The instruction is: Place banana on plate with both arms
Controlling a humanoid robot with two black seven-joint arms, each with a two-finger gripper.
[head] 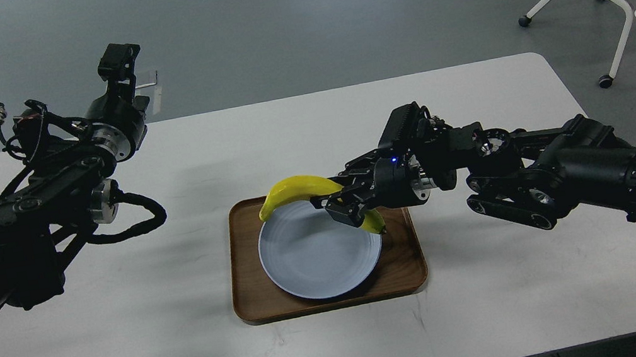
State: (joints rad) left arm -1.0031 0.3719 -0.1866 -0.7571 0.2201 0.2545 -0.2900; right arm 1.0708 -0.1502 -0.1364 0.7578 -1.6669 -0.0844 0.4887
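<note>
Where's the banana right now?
In the head view, the banana is near table centre, held in the right end effector over the far rim of the plate, which sits on the wooden tray.

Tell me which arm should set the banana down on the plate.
Right. The right gripper already grips the banana over the plate's far rim. The left gripper is raised far off, holding nothing.
</note>
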